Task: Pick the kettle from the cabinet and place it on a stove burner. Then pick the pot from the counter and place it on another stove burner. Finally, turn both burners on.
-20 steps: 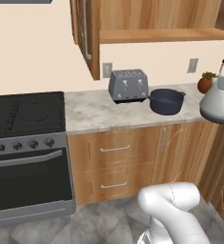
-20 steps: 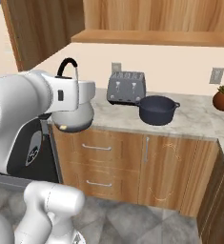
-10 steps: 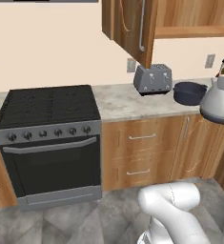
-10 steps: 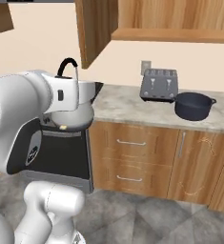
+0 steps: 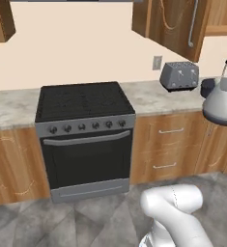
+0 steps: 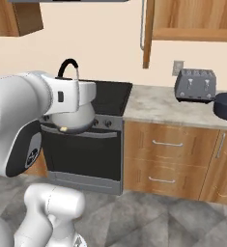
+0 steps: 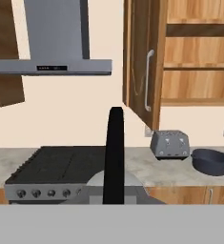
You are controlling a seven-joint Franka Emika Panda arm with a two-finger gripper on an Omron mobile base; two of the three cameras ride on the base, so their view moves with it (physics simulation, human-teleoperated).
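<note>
End effector pinching kettle [image 5: 222,99] by its black arched handle [image 7: 115,152]; kettle held in air, off to the side of stove burners [image 5: 84,100], clear of cooktop. Pot [image 6: 226,105] on tabletop [image 6: 158,103] beside toaster [image 6: 196,85]. Burners bare.

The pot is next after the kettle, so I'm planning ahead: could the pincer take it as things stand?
Probably not yet. The pincer is shut on the kettle by its handle, so it is occupied, and the pot sits on the counter beyond the toaster, away from the arm.
</note>
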